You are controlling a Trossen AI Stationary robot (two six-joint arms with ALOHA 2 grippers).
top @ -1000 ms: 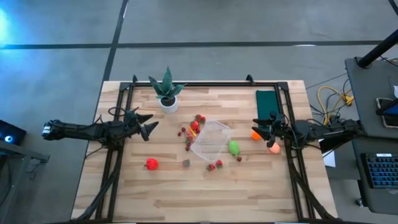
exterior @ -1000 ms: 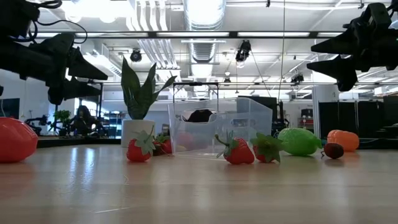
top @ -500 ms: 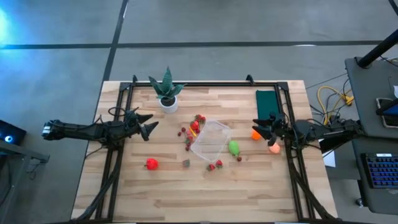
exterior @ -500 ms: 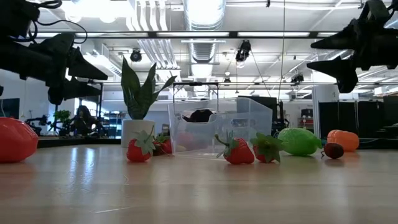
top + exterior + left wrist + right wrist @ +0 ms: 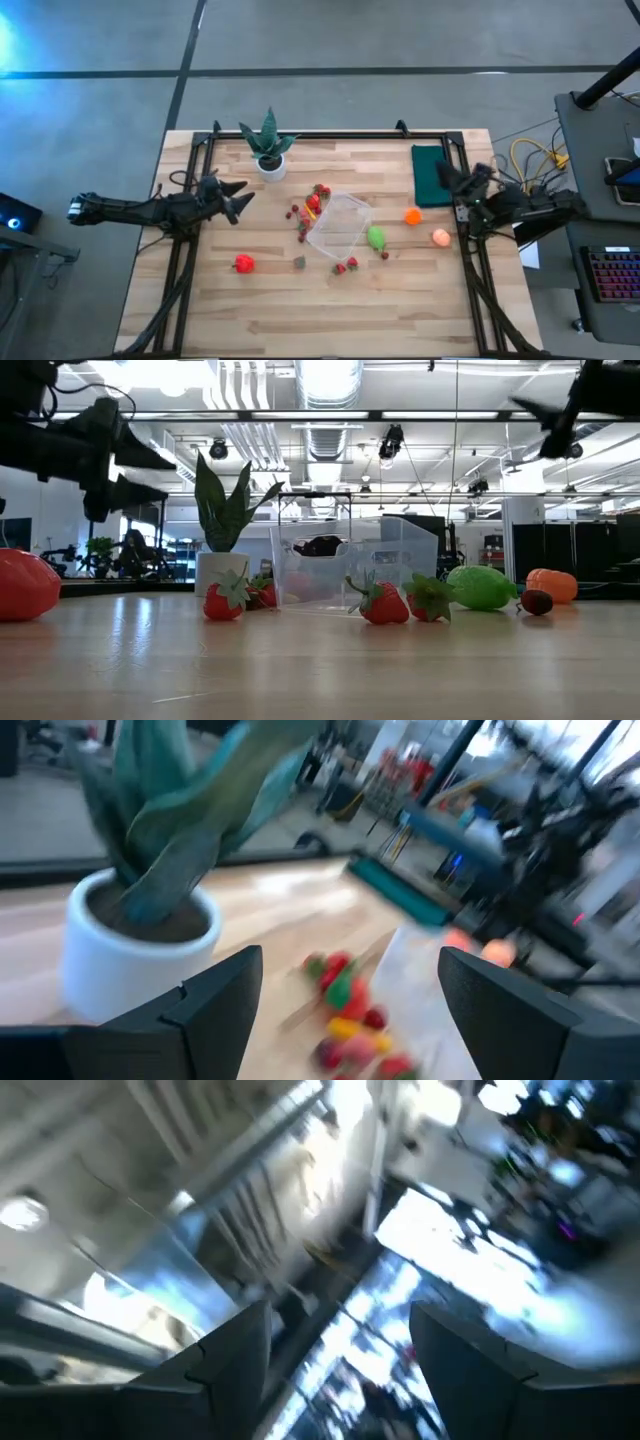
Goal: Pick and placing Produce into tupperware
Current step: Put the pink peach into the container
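Wooden table (image 5: 270,310) carries everything. Clear tupperware (image 5: 338,225) sits near table centre, tilted against the table's edges. Potted plant (image 5: 268,145) stands toward the far left; dark green cloth (image 5: 428,172) lies far right. Left hand (image 5: 240,200) hovers left of the tupperware, fingers spread, nothing held. Right hand (image 5: 450,178) is raised over the cloth, fingers apart, empty. Produce lies scattered around the tupperware: green piece (image 5: 376,237) just beside it, orange piece (image 5: 412,216) and pink piece (image 5: 440,237) to the right, red piece (image 5: 243,263) well left.

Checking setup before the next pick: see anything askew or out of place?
The tupperware sits skewed to the table edges, produce scattered loose around it. Nothing looks spilled or damaged.
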